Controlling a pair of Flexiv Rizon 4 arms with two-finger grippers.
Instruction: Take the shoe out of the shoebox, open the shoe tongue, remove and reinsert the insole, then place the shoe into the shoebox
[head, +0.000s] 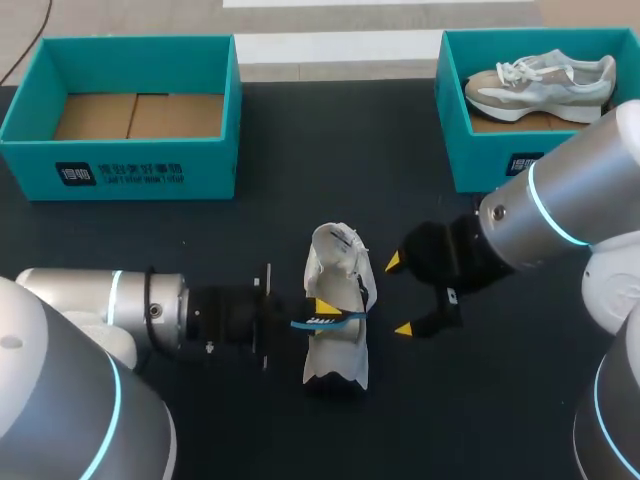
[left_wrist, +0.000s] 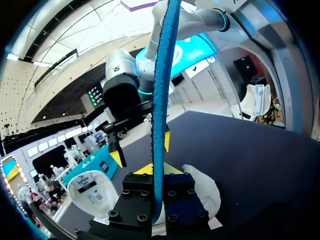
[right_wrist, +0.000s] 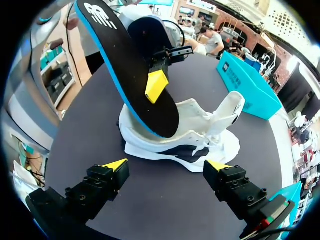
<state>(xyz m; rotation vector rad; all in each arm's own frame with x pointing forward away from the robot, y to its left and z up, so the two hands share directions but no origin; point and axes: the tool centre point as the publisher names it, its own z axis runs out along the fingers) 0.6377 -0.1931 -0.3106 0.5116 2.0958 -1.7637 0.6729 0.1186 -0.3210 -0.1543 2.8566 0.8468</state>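
A white shoe (head: 336, 345) lies on the black table with its tongue (head: 335, 243) folded open. My left gripper (head: 322, 312) is shut on the black, blue-edged insole (right_wrist: 131, 75), one yellow fingertip (right_wrist: 156, 85) pressed on its top face. The insole's lower end is held above the shoe (right_wrist: 187, 142) and its other end sticks up. Seen edge-on, the insole (left_wrist: 161, 100) rises between my left gripper's (left_wrist: 159, 171) fingers, with the shoe (left_wrist: 95, 192) under it. My right gripper (head: 400, 296) stands open just right of the shoe, holding nothing. Ahead of my right gripper (right_wrist: 167, 165) the shoe lies sideways.
An empty teal shoebox (head: 120, 165) stands at the back left. A second teal shoebox (head: 480, 160) at the back right holds another grey-white sneaker (head: 540, 82). Bare black table surrounds the shoe in front.
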